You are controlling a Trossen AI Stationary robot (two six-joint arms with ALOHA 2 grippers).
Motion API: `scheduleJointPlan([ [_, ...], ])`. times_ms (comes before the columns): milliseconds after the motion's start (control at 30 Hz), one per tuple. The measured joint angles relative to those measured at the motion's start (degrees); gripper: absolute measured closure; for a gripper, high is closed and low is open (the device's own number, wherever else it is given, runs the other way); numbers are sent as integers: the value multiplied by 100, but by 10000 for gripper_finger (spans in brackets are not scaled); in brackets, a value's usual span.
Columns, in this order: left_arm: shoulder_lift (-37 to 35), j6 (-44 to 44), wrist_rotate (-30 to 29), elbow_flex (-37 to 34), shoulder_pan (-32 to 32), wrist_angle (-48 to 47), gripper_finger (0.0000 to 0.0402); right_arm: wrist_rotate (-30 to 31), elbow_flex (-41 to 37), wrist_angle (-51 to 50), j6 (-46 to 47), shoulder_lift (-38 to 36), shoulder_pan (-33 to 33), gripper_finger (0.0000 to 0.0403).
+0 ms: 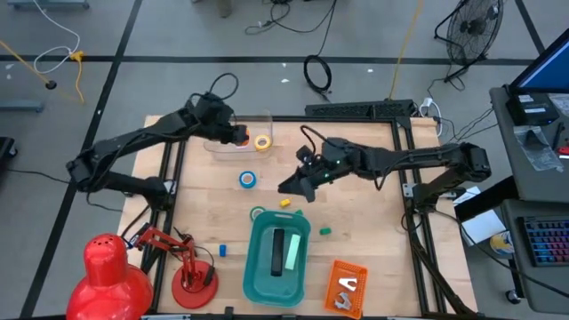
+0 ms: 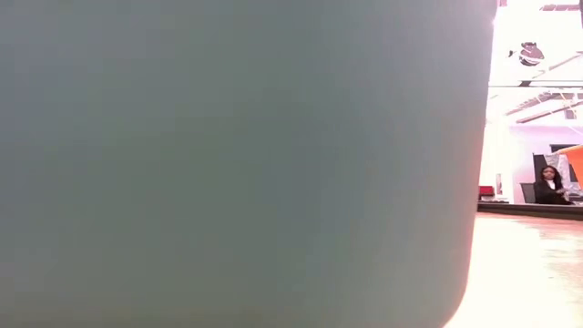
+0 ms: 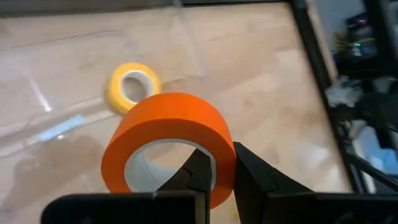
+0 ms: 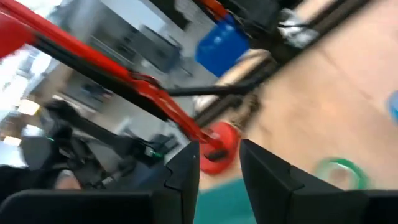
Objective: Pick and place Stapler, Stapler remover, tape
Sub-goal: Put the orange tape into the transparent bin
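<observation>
My left gripper [image 1: 236, 134] is at the table's far left, over a clear tray [image 1: 218, 147], shut on an orange tape roll [image 3: 166, 140]. A yellow tape roll [image 3: 130, 87] lies flat in that tray. A blue roll [image 1: 247, 180] lies flat mid-table. A green roll [image 1: 258, 213] lies by the far rim of the teal bin [image 1: 258, 280]. A dark stapler [image 1: 281, 252] lies in the bin. An orange basket holding a white and a grey thing lies at the near edge. My right gripper [image 1: 293, 188] hangs open above mid-table, with nothing between its fingers. My left gripper pinches the orange roll's wall [image 3: 222, 163] with one finger [image 3: 198, 175] inside the ring and the other [image 3: 252, 177] outside. The fingers slant down from the table's left. The roll is tilted, its hole toward the wrist camera; whether its underside touches the tray, I cannot tell.
A red desk lamp [image 1: 111, 276] stands at the near left corner. Small yellow [image 1: 285, 203], green [image 1: 325, 231] and blue [image 1: 223, 251] blocks lie around the bin. The bin's wall [image 2: 237, 164] fills most of the low view; a person [image 2: 549, 185] sits far behind the table.
</observation>
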Motion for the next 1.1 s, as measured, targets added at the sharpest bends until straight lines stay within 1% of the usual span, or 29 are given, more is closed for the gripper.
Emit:
scheduleJointPlan([
  [167, 529, -213, 109, 0, 254, 76, 366, -25, 0, -810, -491, -456, -334, 304],
  [333, 903, -227, -5, -2, 397, 88, 366, 0, 0, -1040, -1118, -911, -538, 308],
  [433, 1074, -193, -144, -2, 456, 87, 366, 160, 1, -1130, -1292, -1136, -592, 308],
  [533, 1188, -168, -228, 2, 511, 261, 366, 179, 0, -1148, -1417, -1264, -610, 308],
  [667, 1415, -146, -178, 3, 612, 306, 366, 286, 0, -1137, -1533, -1320, -605, 308],
  [933, 1968, 1, 49, 3, 615, 343, 366, 279, 0, -1255, -1566, -1311, -605, 308],
  [1100, 2163, 45, 151, 2, 609, 357, 366, 284, 0, -1246, -1585, -1311, -607, 308],
])
